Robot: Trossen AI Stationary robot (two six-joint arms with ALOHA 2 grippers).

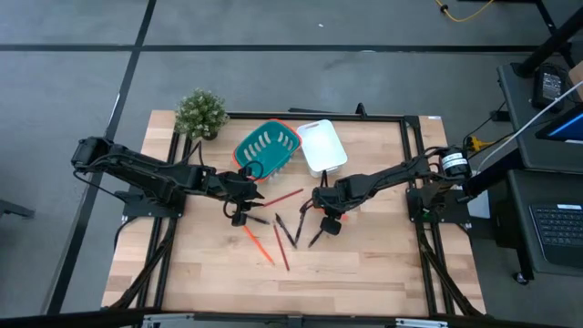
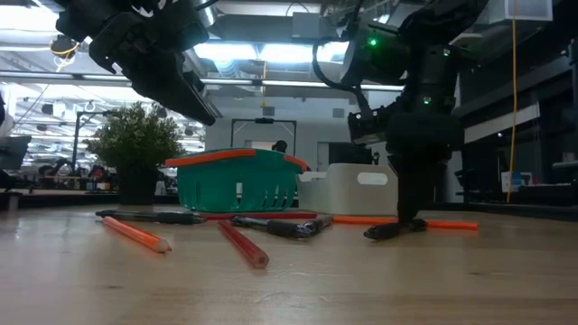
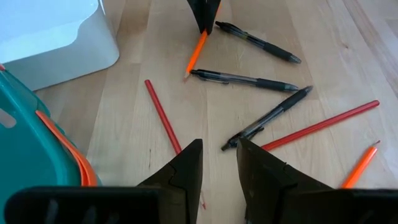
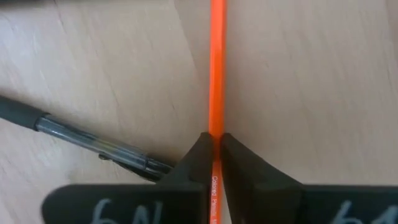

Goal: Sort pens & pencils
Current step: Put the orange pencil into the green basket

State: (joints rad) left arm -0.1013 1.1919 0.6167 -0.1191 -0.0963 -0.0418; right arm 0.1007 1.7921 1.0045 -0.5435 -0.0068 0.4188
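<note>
Pinching an orange pencil (image 4: 217, 74) flat on the table, the right gripper (image 4: 213, 149) sits closed on it—a pen (image 4: 81, 143) just beside (untouched). Next—I judge—lift it clear. Left gripper (image 3: 219, 163), slightly parted, holds nothing.

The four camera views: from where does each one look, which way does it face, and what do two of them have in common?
High view: above the table, facing straight down; both arms show, left gripper and right gripper over the scattered pens and pencils.
Low view: at table-top height, facing level across the table; arms enter from above.
Left wrist view: on the left arm, looking down past its own parted fingers.
Right wrist view: on the right arm, fingers closed on an orange pencil.
Shared: both wrist views show that orange pencil.
</note>
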